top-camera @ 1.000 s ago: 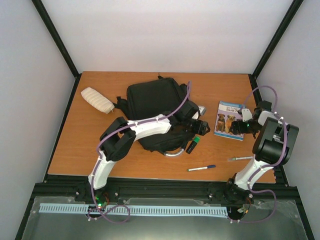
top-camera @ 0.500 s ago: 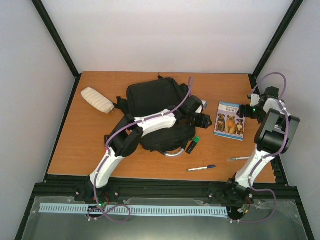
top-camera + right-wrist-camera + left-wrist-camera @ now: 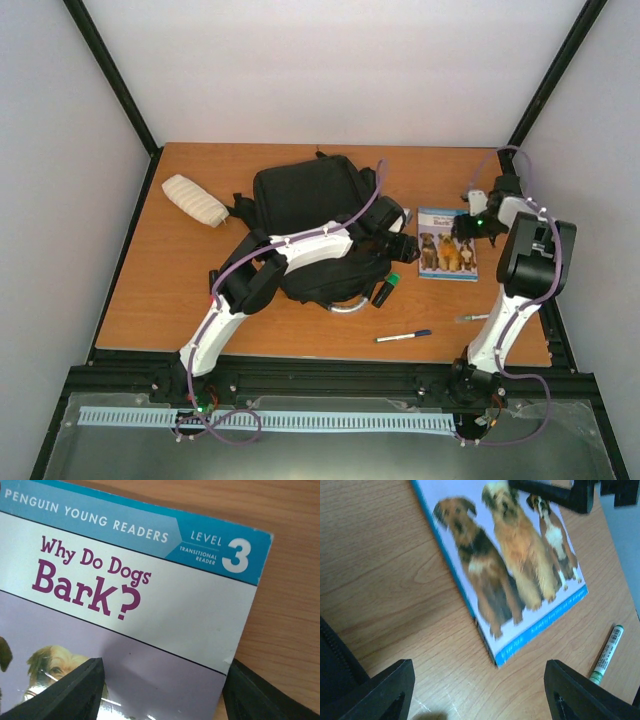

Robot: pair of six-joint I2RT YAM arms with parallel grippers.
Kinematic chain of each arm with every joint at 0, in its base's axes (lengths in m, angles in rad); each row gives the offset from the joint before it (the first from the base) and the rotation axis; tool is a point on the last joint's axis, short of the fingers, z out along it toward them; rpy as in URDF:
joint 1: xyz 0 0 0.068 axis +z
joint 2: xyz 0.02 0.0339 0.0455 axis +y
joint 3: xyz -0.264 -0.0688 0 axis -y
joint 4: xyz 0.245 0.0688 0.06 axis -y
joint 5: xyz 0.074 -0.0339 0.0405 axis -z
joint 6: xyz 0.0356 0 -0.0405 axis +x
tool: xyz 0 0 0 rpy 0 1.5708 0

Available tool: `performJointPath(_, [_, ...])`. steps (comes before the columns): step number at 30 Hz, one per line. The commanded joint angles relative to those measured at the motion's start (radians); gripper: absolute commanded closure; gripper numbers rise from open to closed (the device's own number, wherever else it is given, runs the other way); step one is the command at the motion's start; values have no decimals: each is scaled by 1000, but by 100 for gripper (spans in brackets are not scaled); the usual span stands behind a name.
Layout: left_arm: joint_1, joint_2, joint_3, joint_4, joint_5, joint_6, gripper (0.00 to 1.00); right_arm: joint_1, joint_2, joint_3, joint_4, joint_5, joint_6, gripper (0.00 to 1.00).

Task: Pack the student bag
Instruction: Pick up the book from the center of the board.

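The left arm (image 3: 295, 250) rises from its base, folds at a black elbow and stretches out low toward the book (image 3: 447, 243), ending just left of it. The left hand (image 3: 480, 695) hangs above the book's near left corner, its fingers (image 3: 385, 690) spread wide and holding nothing. The right arm (image 3: 530, 265) stands steeply to the right of the book, its wrist bent over and down to the book's far right corner. The right hand (image 3: 165, 690) sits low over that corner with its fingers apart, one above the cover, the other past the book's edge. Whether they touch the book cannot be made out.
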Motion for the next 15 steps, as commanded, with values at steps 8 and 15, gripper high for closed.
performJointPath(8, [17,-37,-53,-23,-75,-105,27,122,-187,-254,-28,-9,-44,34])
performJointPath(15, [18,-66,-94,-16,-78,-150,27,95,-468,-276,-117,-38,0,20])
